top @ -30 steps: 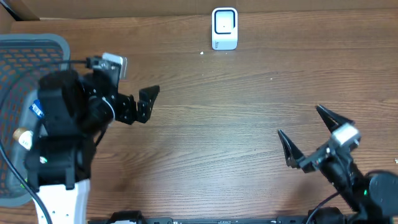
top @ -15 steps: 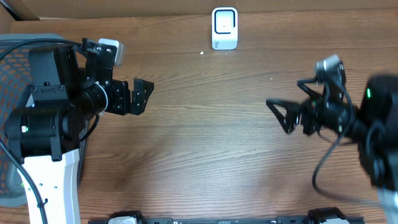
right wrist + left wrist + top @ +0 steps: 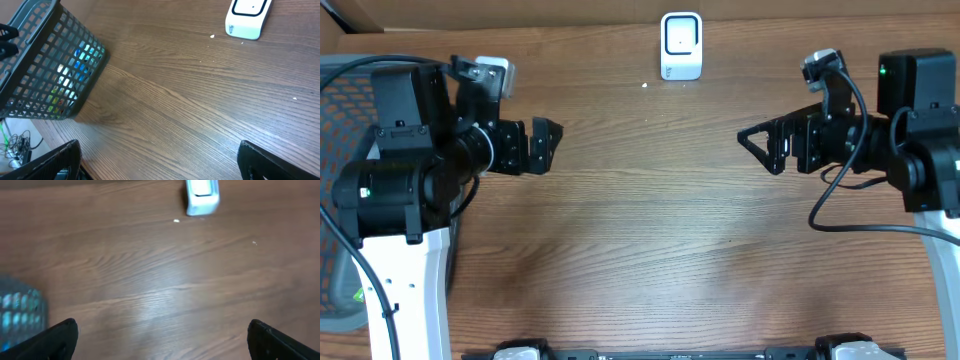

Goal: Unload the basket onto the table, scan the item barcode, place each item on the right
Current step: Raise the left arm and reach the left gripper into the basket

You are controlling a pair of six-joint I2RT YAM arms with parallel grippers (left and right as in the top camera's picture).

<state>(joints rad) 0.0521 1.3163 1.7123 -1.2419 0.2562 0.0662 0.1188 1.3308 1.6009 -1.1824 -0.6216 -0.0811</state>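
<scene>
The white scanner (image 3: pixel 681 45) stands at the far edge of the wooden table (image 3: pixel 640 260). The left gripper (image 3: pixel 542 148) hovers nearer the front edge and to the scanner's left, and the right gripper (image 3: pixel 760 150) nearer the front edge and to its right; the 2 point toward each other, each with its fingers spread wide and gripping nothing. Well to the left of the scanner, behind the left arm, sits a grey mesh basket (image 3: pixel 45 85), and blue and yellowish items (image 3: pixel 80 60) show through its wall, too blurred to tell which bears the barcode.
</scene>
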